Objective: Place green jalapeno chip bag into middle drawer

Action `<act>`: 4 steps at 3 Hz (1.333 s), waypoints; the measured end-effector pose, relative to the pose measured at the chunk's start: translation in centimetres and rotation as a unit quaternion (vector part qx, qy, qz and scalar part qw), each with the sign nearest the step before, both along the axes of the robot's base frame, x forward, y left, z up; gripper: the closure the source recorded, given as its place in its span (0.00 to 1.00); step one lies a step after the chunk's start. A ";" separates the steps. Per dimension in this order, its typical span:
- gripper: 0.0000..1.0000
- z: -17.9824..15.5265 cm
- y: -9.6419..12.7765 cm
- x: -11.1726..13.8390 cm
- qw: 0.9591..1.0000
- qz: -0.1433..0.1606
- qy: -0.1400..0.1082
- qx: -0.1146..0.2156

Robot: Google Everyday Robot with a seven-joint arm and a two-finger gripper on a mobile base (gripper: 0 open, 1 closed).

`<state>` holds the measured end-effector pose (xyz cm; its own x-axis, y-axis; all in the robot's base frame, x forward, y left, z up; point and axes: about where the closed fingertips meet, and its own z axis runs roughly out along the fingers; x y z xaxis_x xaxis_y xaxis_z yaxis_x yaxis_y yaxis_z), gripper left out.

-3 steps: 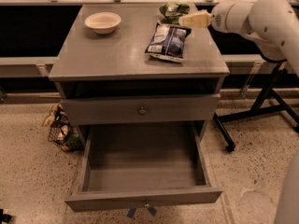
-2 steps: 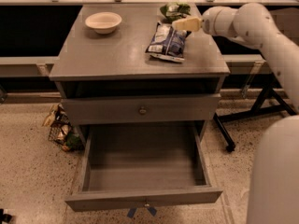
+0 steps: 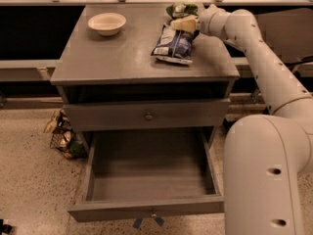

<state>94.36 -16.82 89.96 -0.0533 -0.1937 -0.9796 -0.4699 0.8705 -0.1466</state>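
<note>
The green jalapeno chip bag [image 3: 182, 9] lies at the back right of the grey cabinet top [image 3: 122, 58]. My gripper [image 3: 184, 24] sits just in front of it, over the far end of the larger blue-and-white chip bag [image 3: 172, 44]. The white arm reaches in from the right and fills the lower right of the view. The middle drawer [image 3: 146, 210] is pulled out wide open below, with blue tape strips under its knob. Its inside holds nothing.
A cream bowl [image 3: 106, 23] stands at the back left of the top. A shut drawer front with a round knob [image 3: 148, 115] sits above the open one. A wire basket of snack packs [image 3: 62, 137] stands on the floor at the left.
The gripper has moved left, from the cabinet's right edge to just in front of the green bag, over the blue-and-white bag's end. The arm's elbow now fills more of the lower right.
</note>
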 end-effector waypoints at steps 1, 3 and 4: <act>0.00 0.7 -1.0 2.1 1.000 -0.020 -0.021 0.011; 0.00 -0.6 -0.6 4.7 0.998 -0.053 0.002 0.039; 0.14 -1.2 -0.1 5.0 0.998 -0.046 0.014 0.051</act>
